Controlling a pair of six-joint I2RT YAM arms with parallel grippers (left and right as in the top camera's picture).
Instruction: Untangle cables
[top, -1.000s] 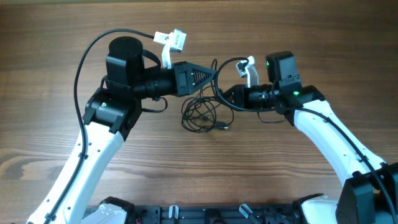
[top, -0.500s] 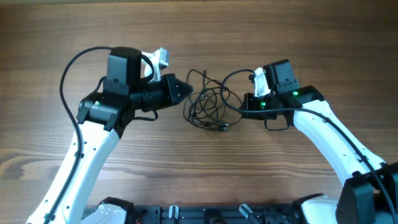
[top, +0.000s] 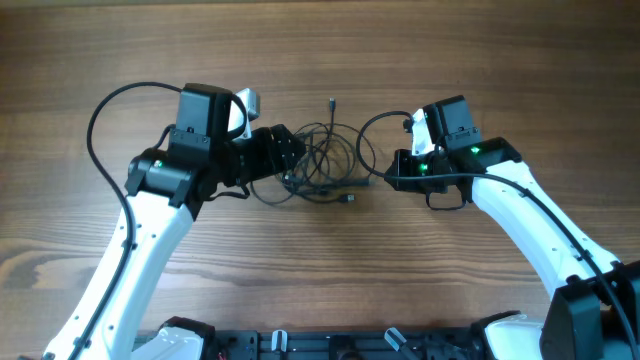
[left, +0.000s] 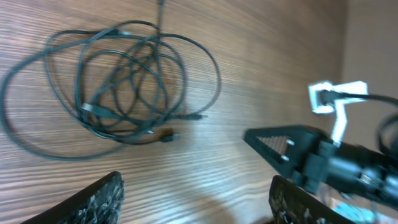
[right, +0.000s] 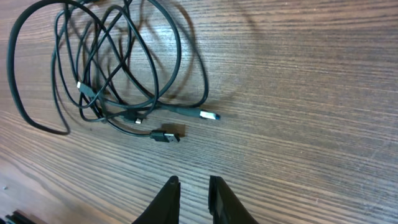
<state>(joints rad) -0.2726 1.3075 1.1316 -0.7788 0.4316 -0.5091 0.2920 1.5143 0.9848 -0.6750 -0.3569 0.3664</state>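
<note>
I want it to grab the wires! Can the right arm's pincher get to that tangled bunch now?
Probably yes: the cables lie just ahead of the right gripper on the table, nothing between. Its jaws are barely apart.

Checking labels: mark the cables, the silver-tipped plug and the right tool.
cables (right: 87, 94), right wrist view, crossing strands at the tangle's left
silver-tipped plug (right: 209, 115), right wrist view, its metal tip
right tool (right: 193, 182), right wrist view, midway between fingertips

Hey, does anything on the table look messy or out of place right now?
Only the cables: they lie in a snarl of overlapping loops on the table, plug ends poking out loose. Nothing looks damaged or spilled.
</note>
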